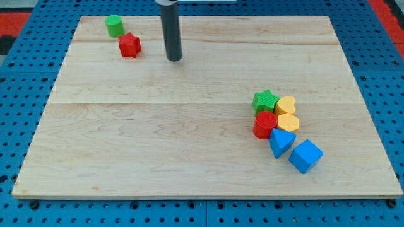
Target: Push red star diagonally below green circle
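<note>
My tip (174,59) stands upright, holding nothing, just right of the red star (129,45) below the green circle (114,26).

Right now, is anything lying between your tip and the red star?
No. In the camera view, only bare board separates my tip from the red star, which sits to the tip's left, just below-right of the green circle.

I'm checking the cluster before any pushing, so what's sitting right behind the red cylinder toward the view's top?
A green star sits directly behind the red cylinder, touching it; its lower edge is covered. A yellow heart lies up-right. My tip is far away, near the red star.
</note>
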Available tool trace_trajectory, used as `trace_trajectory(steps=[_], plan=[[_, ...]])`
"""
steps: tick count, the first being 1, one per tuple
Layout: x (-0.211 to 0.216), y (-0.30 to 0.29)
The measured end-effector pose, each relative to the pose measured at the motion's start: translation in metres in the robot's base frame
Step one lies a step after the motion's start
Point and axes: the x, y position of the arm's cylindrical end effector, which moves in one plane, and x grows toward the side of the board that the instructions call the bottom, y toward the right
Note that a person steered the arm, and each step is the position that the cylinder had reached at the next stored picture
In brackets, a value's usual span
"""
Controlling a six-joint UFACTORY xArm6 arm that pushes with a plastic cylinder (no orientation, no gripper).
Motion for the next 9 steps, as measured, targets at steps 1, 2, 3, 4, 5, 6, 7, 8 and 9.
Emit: trace_trajectory(steps=[1,2,3,4,5,6,7,8,9], plan=[[0.023,-0.017],[0.074,-0.067],[0.091,-0.158],[0.041,-0.231],[0.018,-0.250],[0.011,-0.227],[0.000,-0.195],[-0.023,-0.228],[-0.046,-0.148]])
